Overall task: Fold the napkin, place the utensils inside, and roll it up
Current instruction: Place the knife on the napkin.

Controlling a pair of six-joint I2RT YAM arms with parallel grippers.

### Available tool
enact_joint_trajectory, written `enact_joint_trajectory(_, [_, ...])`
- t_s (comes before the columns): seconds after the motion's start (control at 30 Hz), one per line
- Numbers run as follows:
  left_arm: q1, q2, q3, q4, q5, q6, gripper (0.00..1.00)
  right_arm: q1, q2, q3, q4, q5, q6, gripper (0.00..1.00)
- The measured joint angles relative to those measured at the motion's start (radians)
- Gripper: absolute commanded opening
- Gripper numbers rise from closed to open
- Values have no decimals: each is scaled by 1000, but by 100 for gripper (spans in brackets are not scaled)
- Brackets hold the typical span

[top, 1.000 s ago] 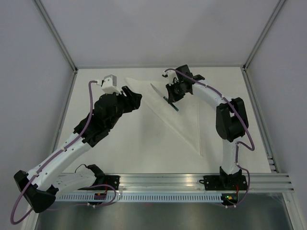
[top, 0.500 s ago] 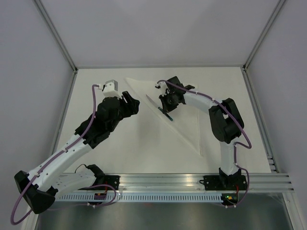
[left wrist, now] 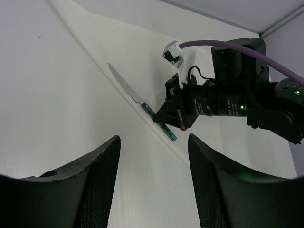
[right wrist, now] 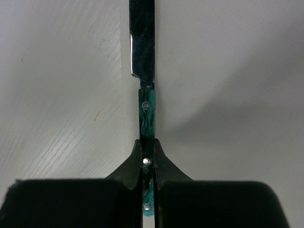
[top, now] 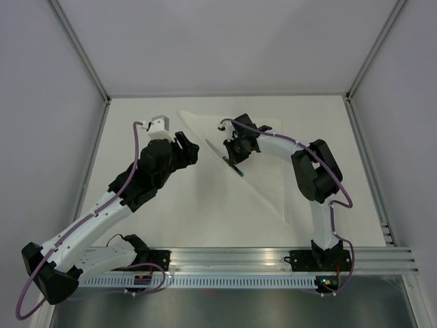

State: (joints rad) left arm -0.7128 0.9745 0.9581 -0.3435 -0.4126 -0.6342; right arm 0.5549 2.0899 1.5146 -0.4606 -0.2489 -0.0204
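Right wrist view showed the right gripper (right wrist: pixel 147 148) clamped on the teal handle of the knife (right wrist: pixel 142 52), blade toward 12 o'clock, running along the long folded edge of the napkin (top: pixel 268 171). The left gripper (top: pixel 188 147) hovered wide and empty at 9 o'clock of the knife. The knife would probably do best lowered flat, parallel to and fully inside that edge, before release.

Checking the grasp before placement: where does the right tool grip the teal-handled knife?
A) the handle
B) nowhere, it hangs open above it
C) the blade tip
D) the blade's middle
A: in the right wrist view the right tool is shut on the dark teal-green handle of the slender silvery-bladed knife, the blade free ahead.
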Motion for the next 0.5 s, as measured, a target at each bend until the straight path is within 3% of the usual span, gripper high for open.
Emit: enact_joint_trajectory(0.5, [0,24,-4,2,4,0,65,0,4,-31,21,14,25,1])
